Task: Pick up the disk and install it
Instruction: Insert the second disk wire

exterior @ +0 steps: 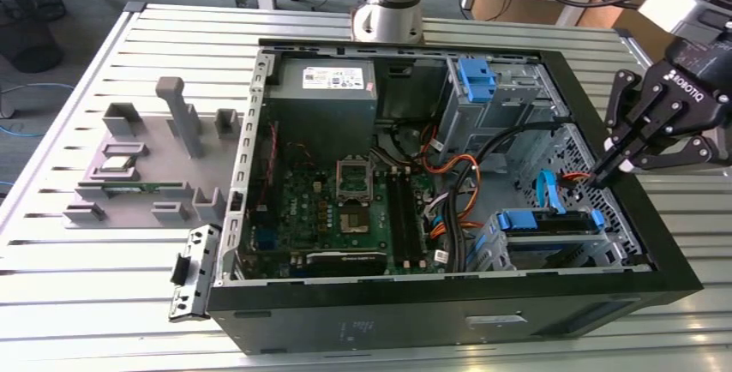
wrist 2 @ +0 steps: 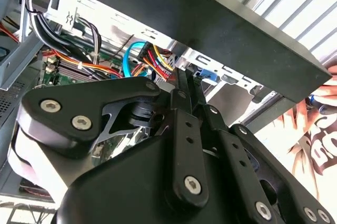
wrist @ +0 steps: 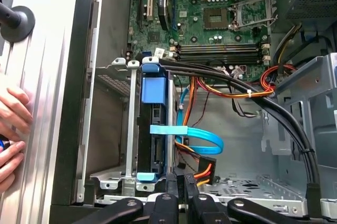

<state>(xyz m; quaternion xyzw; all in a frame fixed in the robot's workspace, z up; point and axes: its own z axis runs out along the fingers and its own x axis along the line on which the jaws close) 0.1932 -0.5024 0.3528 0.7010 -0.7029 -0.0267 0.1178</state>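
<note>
The disk point(exterior: 551, 225) sits in the lower drive cage at the exterior view's right of the open computer case point(exterior: 458, 303), with its blue rails showing. In the first wrist view the disk point(wrist: 157, 113) stands on edge in the metal cage, a blue tab at one end. My gripper point(exterior: 598, 177) hovers over the case's right wall, just beside and above that cage. Its fingers are shut together with nothing between them in both wrist views point(wrist: 181, 181) point(wrist 2: 185, 79).
A light-blue data cable point(wrist: 197, 135) and orange and black wire bundles run beside the cage. A bare blue bracket point(exterior: 475, 76) sits in the upper cage. A person's hand point(wrist: 11, 129) rests on the table beside the case. A grey fixture point(exterior: 149, 162) stands at the exterior view's left.
</note>
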